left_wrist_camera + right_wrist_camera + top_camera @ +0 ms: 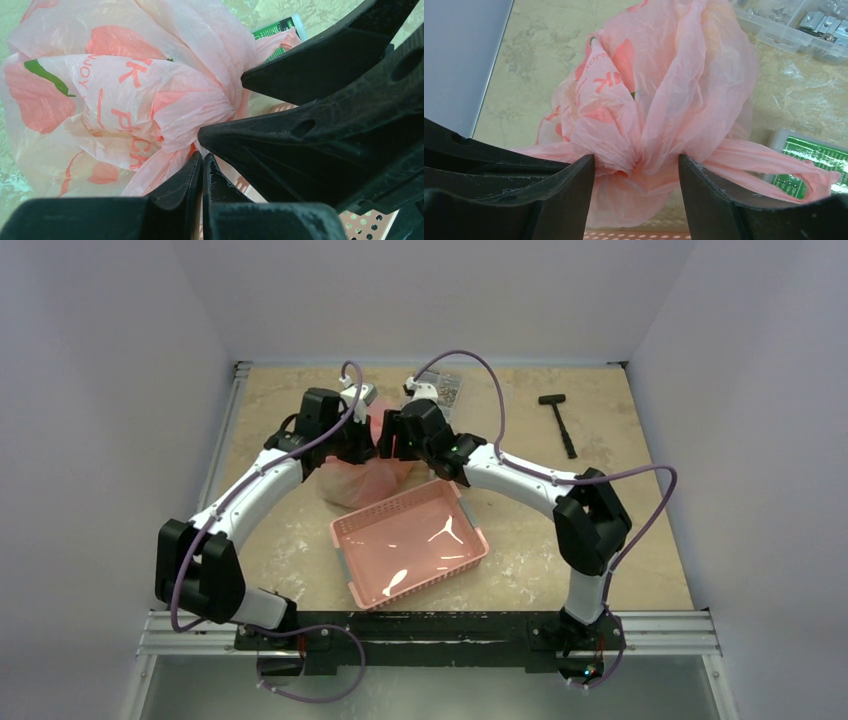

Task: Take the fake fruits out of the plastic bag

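The plastic bag (362,480), knotted shut, sits at the far middle of the table (610,540), just beyond the pink basket (400,540). The left gripper (202,165) is clenched on a fold of it, coming from the left. The right gripper (636,165) has its fingers spread either side of the knotted neck.

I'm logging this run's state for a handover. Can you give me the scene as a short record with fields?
bag: plastic bag, neck gathered shut, on the table at the far side of the pink basket
fruits: none in view
left tool: shut on a fold of the bag
right tool: jaws apart, straddling the gathered neck
nearby: hammer, clear parts box, green circuit board
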`<action>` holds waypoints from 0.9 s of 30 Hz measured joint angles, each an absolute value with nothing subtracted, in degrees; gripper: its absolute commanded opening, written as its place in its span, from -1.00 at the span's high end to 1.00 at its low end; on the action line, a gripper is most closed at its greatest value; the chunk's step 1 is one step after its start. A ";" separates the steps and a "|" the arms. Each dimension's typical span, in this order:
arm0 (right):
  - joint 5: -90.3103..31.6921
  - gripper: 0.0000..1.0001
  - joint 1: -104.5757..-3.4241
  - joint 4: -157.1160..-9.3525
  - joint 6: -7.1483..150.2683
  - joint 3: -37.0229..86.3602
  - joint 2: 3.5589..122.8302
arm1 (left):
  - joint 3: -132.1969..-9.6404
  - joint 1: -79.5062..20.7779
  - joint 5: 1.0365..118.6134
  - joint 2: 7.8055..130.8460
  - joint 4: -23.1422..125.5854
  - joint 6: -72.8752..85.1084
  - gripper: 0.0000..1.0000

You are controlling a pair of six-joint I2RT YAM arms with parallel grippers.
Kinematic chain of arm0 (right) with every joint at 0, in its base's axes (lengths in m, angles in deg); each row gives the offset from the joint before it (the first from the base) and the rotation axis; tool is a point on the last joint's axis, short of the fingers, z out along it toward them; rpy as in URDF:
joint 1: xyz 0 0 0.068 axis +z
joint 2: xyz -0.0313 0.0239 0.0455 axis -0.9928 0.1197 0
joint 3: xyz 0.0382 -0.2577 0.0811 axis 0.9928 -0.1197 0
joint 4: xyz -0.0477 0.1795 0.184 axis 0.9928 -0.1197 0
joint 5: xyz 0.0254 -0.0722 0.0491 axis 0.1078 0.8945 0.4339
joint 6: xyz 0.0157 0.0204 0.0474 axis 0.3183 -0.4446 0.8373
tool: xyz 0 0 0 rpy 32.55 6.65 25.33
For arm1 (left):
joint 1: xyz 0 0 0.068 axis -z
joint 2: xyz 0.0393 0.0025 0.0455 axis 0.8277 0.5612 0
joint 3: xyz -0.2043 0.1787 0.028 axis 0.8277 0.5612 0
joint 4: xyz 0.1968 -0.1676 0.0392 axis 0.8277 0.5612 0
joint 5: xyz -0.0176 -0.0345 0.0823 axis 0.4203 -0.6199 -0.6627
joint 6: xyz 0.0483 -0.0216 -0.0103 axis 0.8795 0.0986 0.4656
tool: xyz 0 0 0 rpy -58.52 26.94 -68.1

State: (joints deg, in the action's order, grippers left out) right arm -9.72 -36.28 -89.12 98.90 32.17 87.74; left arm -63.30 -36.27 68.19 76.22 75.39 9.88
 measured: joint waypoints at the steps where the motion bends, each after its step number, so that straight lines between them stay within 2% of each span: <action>1: -9.13 -0.06 -36.28 -89.03 98.90 32.17 87.93 | -63.30 -36.38 68.27 76.22 75.43 9.88 1.00; 6: -7.32 0.70 -35.95 -86.78 98.07 31.91 88.00 | -63.30 -36.66 68.95 76.13 75.28 9.88 1.00; 9: -6.44 0.99 -35.95 -86.19 96.97 31.91 88.00 | -63.30 -36.73 68.95 75.96 75.32 9.93 1.00; 18: -5.11 1.00 -37.72 -84.84 96.32 33.17 88.68 | -65.12 -37.82 65.72 73.45 78.97 13.01 1.00; 27: -20.24 1.00 -49.28 -83.41 99.33 39.58 94.36 | -65.29 -41.36 60.36 69.82 79.98 15.81 1.00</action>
